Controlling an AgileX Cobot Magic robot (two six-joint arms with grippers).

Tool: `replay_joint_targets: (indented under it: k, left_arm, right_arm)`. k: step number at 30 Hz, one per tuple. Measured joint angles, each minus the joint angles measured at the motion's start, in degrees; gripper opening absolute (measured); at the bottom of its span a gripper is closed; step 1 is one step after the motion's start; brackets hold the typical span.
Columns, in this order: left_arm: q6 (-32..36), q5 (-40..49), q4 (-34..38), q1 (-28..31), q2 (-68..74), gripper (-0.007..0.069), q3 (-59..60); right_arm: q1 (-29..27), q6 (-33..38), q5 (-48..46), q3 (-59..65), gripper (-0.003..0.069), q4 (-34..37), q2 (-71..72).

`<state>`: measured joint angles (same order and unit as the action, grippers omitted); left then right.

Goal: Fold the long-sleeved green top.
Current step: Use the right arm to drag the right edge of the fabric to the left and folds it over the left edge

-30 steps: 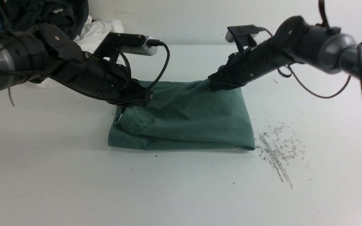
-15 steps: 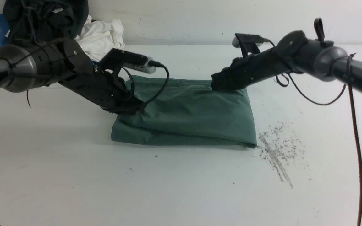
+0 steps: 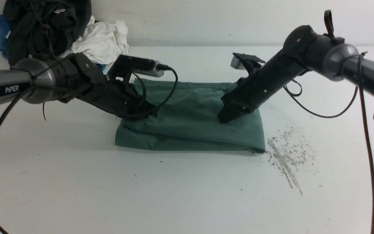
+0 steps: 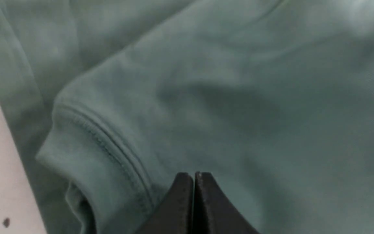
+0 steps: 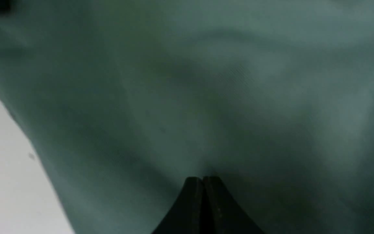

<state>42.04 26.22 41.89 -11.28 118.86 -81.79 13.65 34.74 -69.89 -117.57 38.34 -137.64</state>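
Sage-green cotton long-sleeved top, folded to a rectangle, lies on the white table; left gripper and right gripper, jaws closed and empty, press it. Probably final smoothing; next: lift clear without dragging cloth

both arms low and inward, left claw and right claw fully closed, tips down

white "PIPER" lettering on left arm link
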Motion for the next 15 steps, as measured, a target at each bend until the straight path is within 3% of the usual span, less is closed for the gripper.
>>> replay_joint_targets:
  k: [5, 9, 15]
  left_arm:
    - [0.22, 0.86, -0.14, 0.47, -0.44, -0.0007, -0.13]
    - [0.51, 5.48, -2.02, 0.47, -9.25, -0.0007, -1.1]
    - [-7.35, 21.79, -12.08, 0.69, -31.24, -0.0007, -1.53]
  right_arm:
    - [0.0, -4.01, -0.01, 0.35, -0.0014, -5.36, 0.26]
    - [0.0, -4.8, -0.32, 0.29, -0.0014, -8.11, 5.09]
    - [0.0, -14.51, -0.98, -0.41, -0.0014, -24.01, 25.55]
